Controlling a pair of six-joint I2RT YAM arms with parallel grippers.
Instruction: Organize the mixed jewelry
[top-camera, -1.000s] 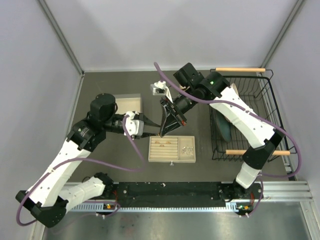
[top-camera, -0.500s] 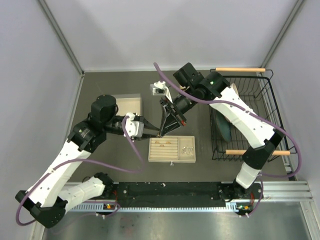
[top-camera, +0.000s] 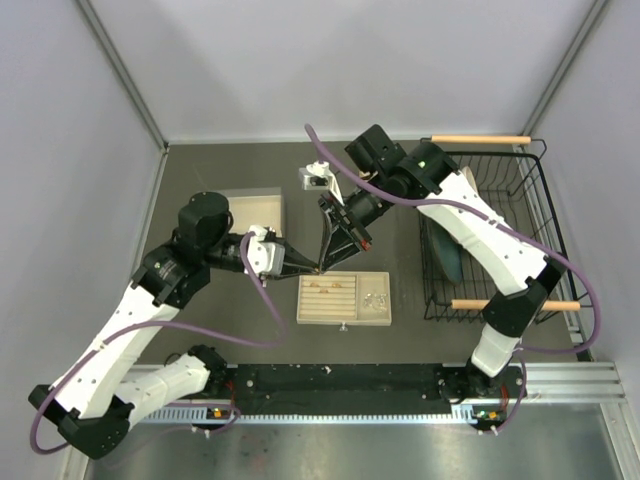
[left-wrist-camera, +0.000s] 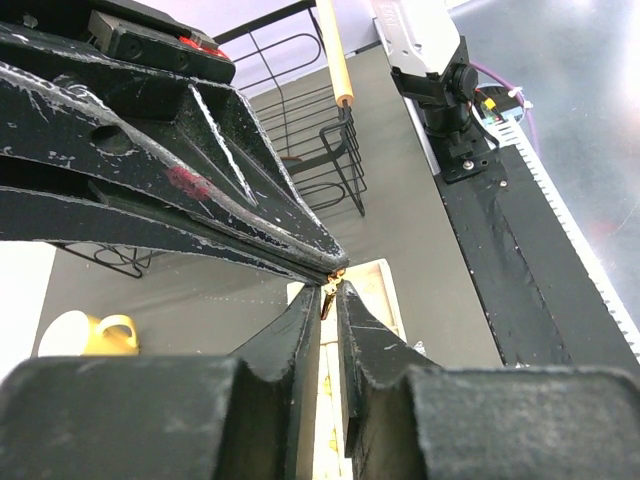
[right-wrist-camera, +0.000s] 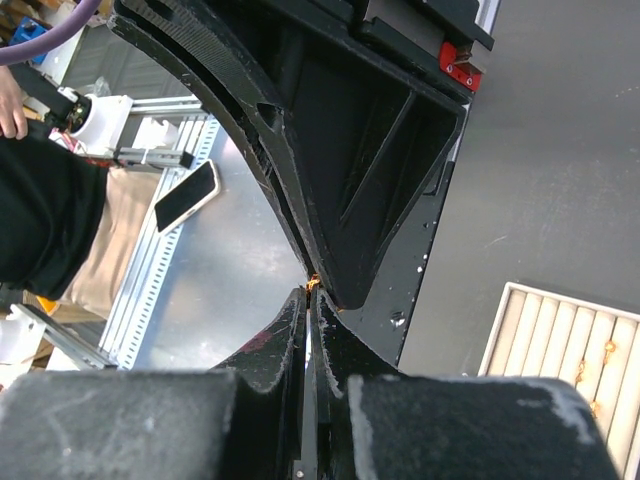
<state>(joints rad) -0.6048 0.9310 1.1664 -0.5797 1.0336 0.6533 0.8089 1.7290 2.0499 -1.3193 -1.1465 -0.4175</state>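
Over the far-left corner of the cream slotted jewelry box (top-camera: 300, 302) on the dark grey bench (top-camera: 250, 170), the right claw (right-wrist-camera: 309, 300) and the left claw (left-wrist-camera: 330, 296) are meeting tip to tip; the right claw is pinching a tiny gold-coloured ring (left-wrist-camera: 329, 289) between fingers drawn almost together; the left claw is sitting narrow around the same ring, and whether it is gripping cannot be told; more small gold rings (right-wrist-camera: 581, 372) and a silvery glittery cluster (top-camera: 375, 297) are lying in the box's compartments.
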